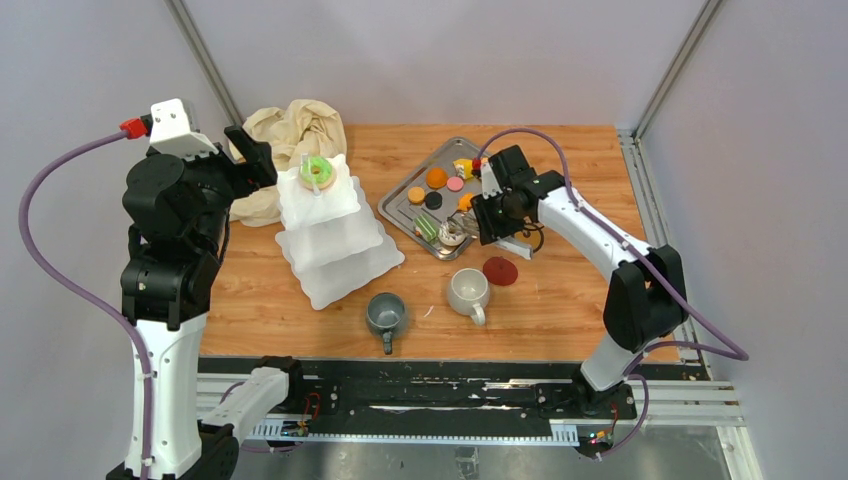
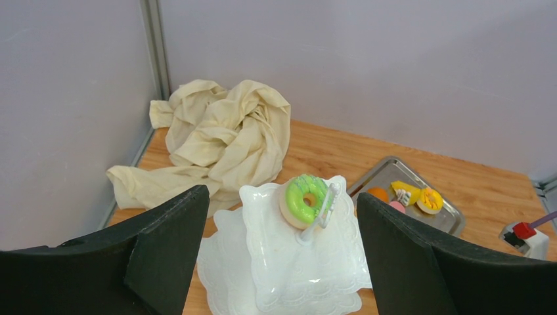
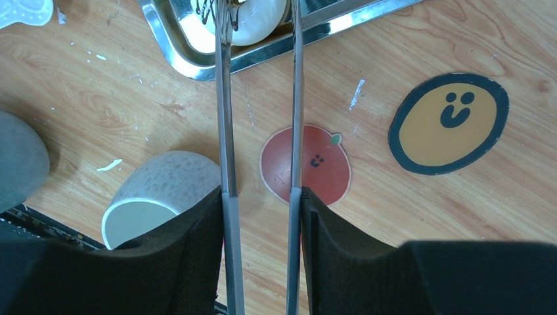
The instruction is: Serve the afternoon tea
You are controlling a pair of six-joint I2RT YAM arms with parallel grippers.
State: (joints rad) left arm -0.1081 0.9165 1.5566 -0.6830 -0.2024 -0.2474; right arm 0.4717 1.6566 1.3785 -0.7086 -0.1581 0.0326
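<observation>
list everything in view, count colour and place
three-tier stand: one, white, table left
doughnut: one, green, top tier
pastries: several, mixed colours, in tray
tray: one, steel, far centre
grey mug: one, near edge
white mug: one, right of grey
cloth: one, beige, far left
red sticker: one, beside white mug
yellow sticker: one, dark-rimmed, near red one
tongs: one, metal, tips in tray
table: one, wooden
left pincer: black, open, by the stand
right pincer: black, shut on tongs
</observation>
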